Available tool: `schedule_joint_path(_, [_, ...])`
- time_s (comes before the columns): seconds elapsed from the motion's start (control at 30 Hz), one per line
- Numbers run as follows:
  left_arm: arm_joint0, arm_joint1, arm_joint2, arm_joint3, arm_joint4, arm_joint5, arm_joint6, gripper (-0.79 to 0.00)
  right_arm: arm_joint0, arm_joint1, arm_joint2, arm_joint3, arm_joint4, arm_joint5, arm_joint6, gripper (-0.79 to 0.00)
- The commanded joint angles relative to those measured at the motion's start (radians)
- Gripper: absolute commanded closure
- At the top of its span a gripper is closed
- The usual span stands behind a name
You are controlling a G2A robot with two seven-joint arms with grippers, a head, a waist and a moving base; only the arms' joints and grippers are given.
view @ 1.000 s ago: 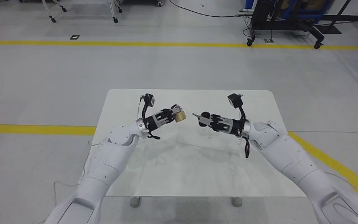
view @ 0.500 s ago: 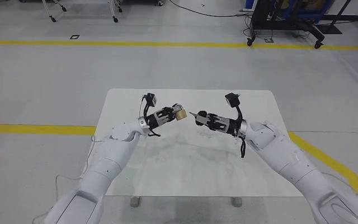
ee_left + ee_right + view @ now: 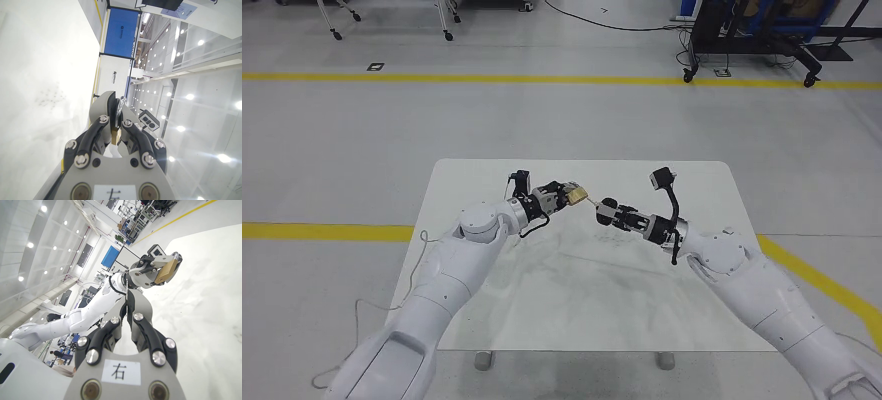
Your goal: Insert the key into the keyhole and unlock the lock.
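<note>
My left gripper (image 3: pixel 564 191) is shut on a brass padlock (image 3: pixel 576 194) and holds it above the far middle of the white table (image 3: pixel 542 300). In the left wrist view the silver shackle (image 3: pixel 121 102) and the brass body (image 3: pixel 114 135) sit between the pads of the left gripper (image 3: pixel 118 108). My right gripper (image 3: pixel 604 210) is shut on a thin silver key (image 3: pixel 593 204) that points at the lock. In the right wrist view the key (image 3: pixel 128 286) shows edge-on between the pads of the right gripper (image 3: pixel 129 298). The padlock (image 3: pixel 167 273) hangs just beyond, its keyhole face turned this way, with a small gap to the key tip.
Both grippers hover over the table's far half, between its rounded far corners (image 3: pixel 442 165). Yellow floor lines (image 3: pixel 322 231) run past the table. Wheeled racks (image 3: pixel 752 40) stand far behind.
My left gripper has swung right and away with the padlock, turning it toward the key. The right gripper has shifted slightly, and the gap between key tip and lock has closed to almost nothing.
</note>
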Motion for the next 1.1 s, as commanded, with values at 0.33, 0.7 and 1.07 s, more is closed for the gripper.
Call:
schedule_joint_path(0.33, [0.026, 0.006, -0.014, -0.032, 0.042, 0.005, 0.071, 0.000, -0.014, -0.008, -0.004, -0.016, 0.043, 0.075, -0.008, 0.000])
schedule_joint_path(0.7, [0.067, 0.016, -0.038, -0.117, 0.131, -0.063, 0.130, 0.000, -0.054, -0.056, -0.044, -0.026, 0.093, 0.214, -0.188, 0.000])
schedule_joint_path(1.07, [0.091, 0.020, -0.059, -0.159, 0.158, -0.053, 0.124, 0.000, -0.051, -0.096, -0.053, 0.000, 0.093, 0.240, -0.251, 0.000])
